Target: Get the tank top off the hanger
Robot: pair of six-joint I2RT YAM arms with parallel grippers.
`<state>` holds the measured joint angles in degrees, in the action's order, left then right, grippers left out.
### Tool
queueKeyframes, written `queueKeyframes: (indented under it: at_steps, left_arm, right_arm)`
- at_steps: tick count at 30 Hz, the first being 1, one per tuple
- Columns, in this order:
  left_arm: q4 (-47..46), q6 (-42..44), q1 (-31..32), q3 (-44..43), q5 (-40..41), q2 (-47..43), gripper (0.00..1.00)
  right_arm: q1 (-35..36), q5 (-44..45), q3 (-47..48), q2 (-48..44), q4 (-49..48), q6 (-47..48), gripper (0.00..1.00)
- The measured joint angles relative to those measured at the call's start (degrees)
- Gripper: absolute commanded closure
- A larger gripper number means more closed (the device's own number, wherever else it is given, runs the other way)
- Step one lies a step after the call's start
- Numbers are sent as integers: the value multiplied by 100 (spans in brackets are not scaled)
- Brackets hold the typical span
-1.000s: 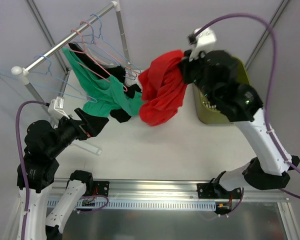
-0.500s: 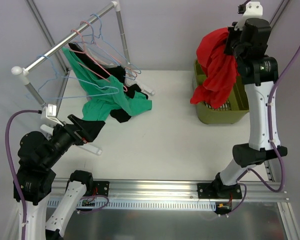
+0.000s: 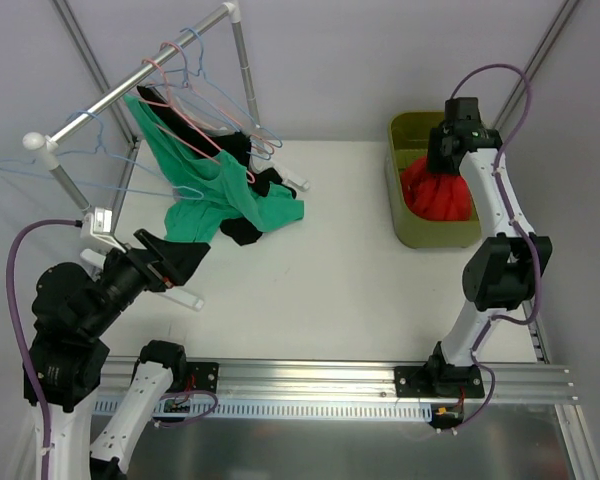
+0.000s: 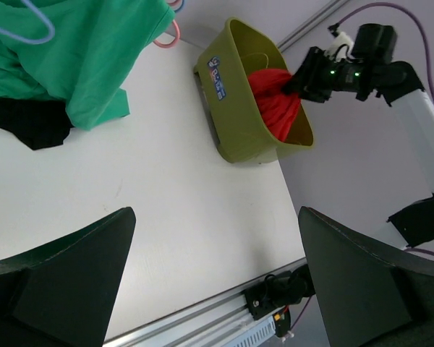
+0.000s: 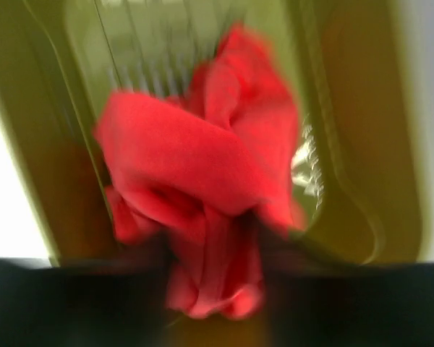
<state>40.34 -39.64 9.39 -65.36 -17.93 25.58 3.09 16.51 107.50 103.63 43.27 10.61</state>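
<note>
Top external view: crumpled red fabric tank top [image 3: 442,198] sits in the olive plastic bin [image 3: 394,195], at the white table's [image 3: 330,280] far right corner. The right gripper [image 3: 442,165] is at the top's upper end, but I cannot tell its grip. The left gripper [image 4: 217,214] gapes wide.

the whole table [image 3: 320,280], rack [image 3: 130,80] left and olive bin [image 3: 430,235] right, is taken from high behind the near edge by the top camera. the bin and red cloth [image 4: 275,108] are shared by all views: seen from afar across the table by the left wrist; close from above, blurred, by the right.

R hand [image 5: 213,256] + tank top [image 5: 202,166] motion-blurred, grip unclear
</note>
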Motion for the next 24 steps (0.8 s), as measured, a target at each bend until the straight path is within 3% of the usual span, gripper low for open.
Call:
queueKeyframes:
  at_steps: [1, 2, 3, 9, 13, 18, 24]
  left_arm:
    - [52, 0, 0, -68, -24, 28, 1]
    - [122, 2, 0, -190, -70, 85, 1]
    - [181, 2, 0, -350, -138, 175, 1]
    - [243, 39, 0, -1611, -420, 992, 1]
    - [315, 70, 0, -2664, -313, 1904, 1]
    - [551, 155, 2, -3805, 675, 3158, 1]
    - [815, 157, 160, -4562, 1849, 4516, 1]
  right_arm:
    - [13, -39, -186, 42, 42, -50, 31]
    - [17, -79, -315, 68, 116, -122, 12]
    - [28, -111, -376, 79, 181, -205, 1]
    - [42, -146, 361, -7, 546, -496, 0]
    - [50, -402, 623, -654, 678, -726, 0]
    - [55, -1274, 146, -1971, 684, -1158, 1]
    - [125, -2094, -885, -2592, 612, -1532, 0]
